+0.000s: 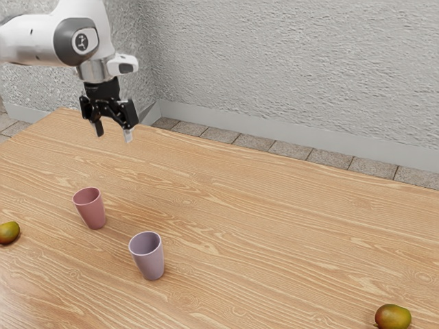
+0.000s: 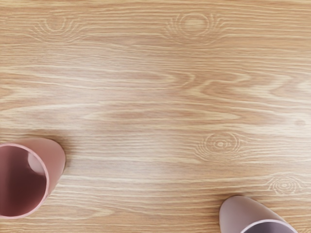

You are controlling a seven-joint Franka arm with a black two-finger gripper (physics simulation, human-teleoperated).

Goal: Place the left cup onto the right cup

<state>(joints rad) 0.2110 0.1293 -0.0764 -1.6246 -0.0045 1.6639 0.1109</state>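
Observation:
A dusty pink cup (image 1: pixel 90 208) stands upright on the wooden table (image 1: pixel 274 205), toward the exterior view's left. A pale mauve cup (image 1: pixel 147 255) stands upright a short way to its right and nearer the front edge. My gripper (image 1: pixel 114 131) hangs open high above the table, behind and above the pink cup, with nothing between its fingers. In the wrist view the pink cup (image 2: pixel 26 177) shows its hollow inside, and the mauve cup (image 2: pixel 255 218) shows part of its wall and rim.
A mango (image 1: pixel 8 232) lies at the exterior view's left edge, near the pink cup. Another mango (image 1: pixel 392 317) lies at the front right corner. A grey rough wall (image 1: pixel 295 62) rises behind the table.

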